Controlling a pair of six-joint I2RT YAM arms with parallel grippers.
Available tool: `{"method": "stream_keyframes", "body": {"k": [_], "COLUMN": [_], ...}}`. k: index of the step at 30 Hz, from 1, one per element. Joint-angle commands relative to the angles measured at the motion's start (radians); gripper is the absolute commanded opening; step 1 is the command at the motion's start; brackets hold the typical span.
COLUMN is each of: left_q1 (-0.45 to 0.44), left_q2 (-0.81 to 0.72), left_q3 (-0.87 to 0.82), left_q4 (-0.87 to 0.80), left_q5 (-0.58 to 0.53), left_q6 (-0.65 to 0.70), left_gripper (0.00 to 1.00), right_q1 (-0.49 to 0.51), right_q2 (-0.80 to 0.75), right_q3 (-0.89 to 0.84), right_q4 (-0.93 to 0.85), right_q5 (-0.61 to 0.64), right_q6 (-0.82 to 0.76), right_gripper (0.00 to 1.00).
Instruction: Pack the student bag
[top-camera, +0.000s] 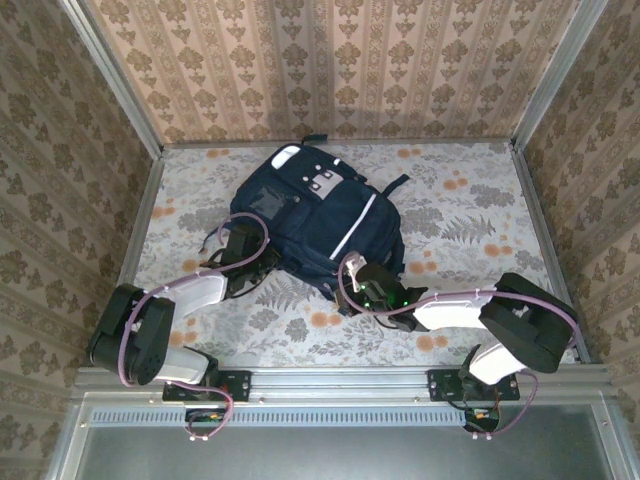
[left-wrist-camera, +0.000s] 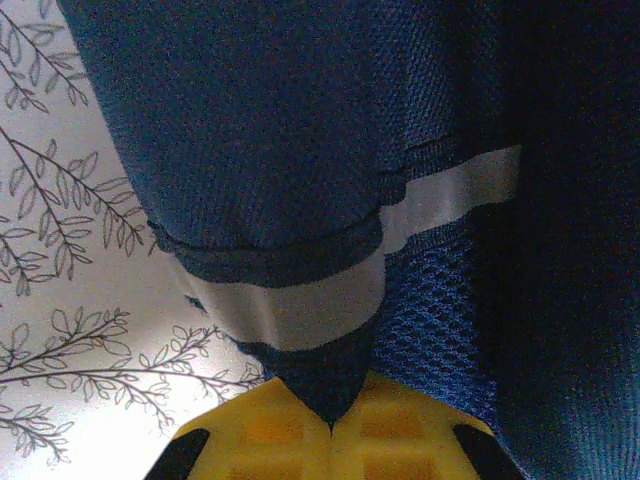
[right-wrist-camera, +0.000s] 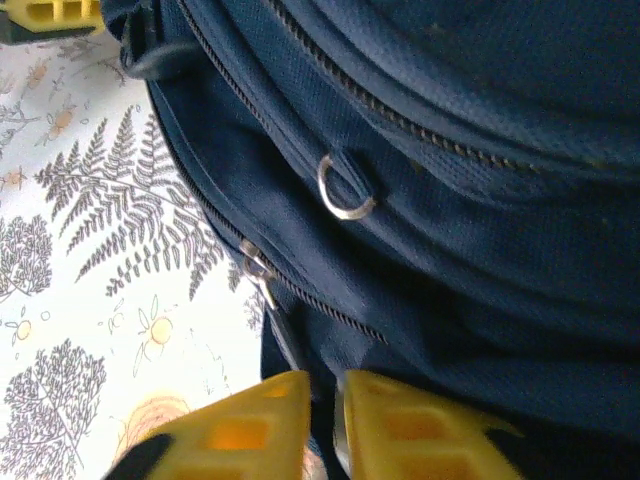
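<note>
Closest in, left gripper with yellow fingers pressed together on a pinch of blue cloth at the left side of the bag, just under a white stripe. On the other side, right gripper at the bag's near corner, fingers almost together with a thin gap, zip pull running down into that gap; cannot tell whether pinched tight or let loose. Just past it, a small metal ring sewn to the cloth. Probably soft and floppy, so likely to sag and fold if lifted by cloth alone; looks puffed up, so maybe a bit heavy. Not breakable, and not slippery, going by the rough woven cloth. Best held by the zip pull for working the zip, or by the loop handle at the far end for lifting. Big, dark blue, lying in the middle of the flowery table between both arms, with grey-white patches farther up.
</note>
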Motion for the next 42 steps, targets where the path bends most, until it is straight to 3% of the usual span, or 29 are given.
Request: {"method": "stream_keyframes", "body": {"k": [1,6,9,24,33,42], "left_q1": [0.018,0.019,0.014,0.013,0.013,0.013], "left_q2": [-0.007,-0.001,0.006,-0.005,-0.005,-0.002], "left_q3": [0.021,0.028,0.03,0.042,0.04,0.03], "left_q4": [-0.001,-0.002,0.0,-0.019,-0.014,-0.005], "left_q5": [-0.048,-0.04,-0.036,-0.035,-0.03,-0.031], "left_q6": [0.027,0.027,0.027,0.021,0.015,0.008], "left_gripper": [0.0,0.0,0.0,0.0,0.0,0.0], "right_q1": [-0.002,-0.015,-0.016,-0.012,0.023,0.057], "right_q2": [-0.068,-0.189,-0.205,0.016,0.089,0.154], "right_q3": [-0.023,-0.09,-0.082,0.073,0.085,0.127], "right_q4": [-0.084,-0.072,-0.098,-0.007,0.0,0.021], "right_q5": [-0.002,0.004,-0.054,-0.202,-0.111,-0.012], "right_q6": [-0.025,-0.002,-0.012,0.3,0.401,0.439], "right_gripper": [0.27,0.32,0.34,0.37,0.44,0.43]}}
